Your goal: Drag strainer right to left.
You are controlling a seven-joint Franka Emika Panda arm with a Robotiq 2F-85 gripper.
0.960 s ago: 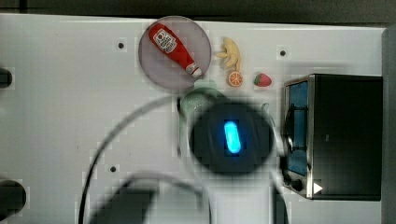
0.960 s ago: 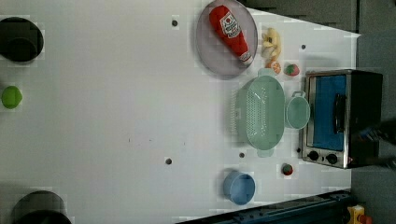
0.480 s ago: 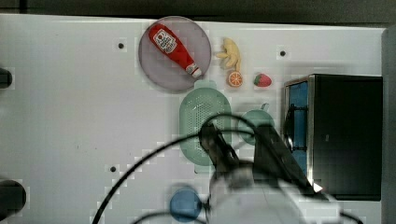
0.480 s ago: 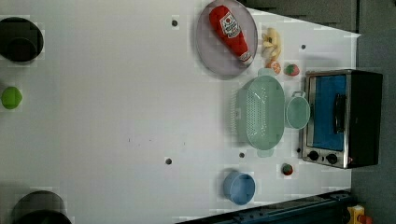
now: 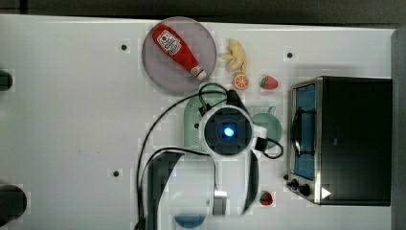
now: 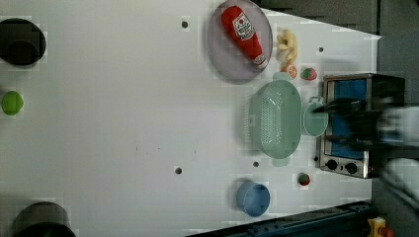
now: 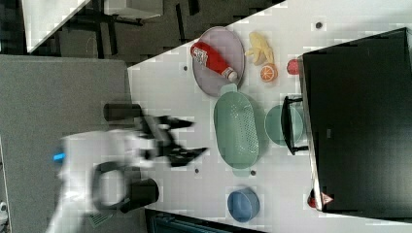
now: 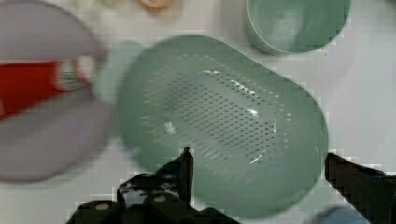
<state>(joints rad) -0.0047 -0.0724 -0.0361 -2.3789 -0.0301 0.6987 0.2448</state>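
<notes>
The pincer (image 8: 257,163) is seen spread wide in the wrist view, one dark finger (image 8: 186,165) over the strainer's near rim and the other well out past its far end, so nothing is held; the spread is judged to be kept so that the rim can be straddled or hooked before any dragging is begun. The strainer (image 6: 275,121) is found on the white worktop (image 6: 123,108), lying lengthwise between the grey plate (image 6: 222,49) with the ketchup bottle (image 6: 244,32) at one tab end and the blue bowl (image 6: 253,198) off the other, with the green cup (image 6: 314,118) just beside it on the left view's right and the toaster oven (image 6: 353,123) beyond that. In the top view the arm's wrist (image 5: 229,130) is shown directly above the strainer (image 5: 194,122), covering most of it, which suggests that a descent is being lined up. The worktop on the left view's left is seen as open, so a clear sliding path is offered; the plate, nearly touching a tab handle, may be nudged.
</notes>
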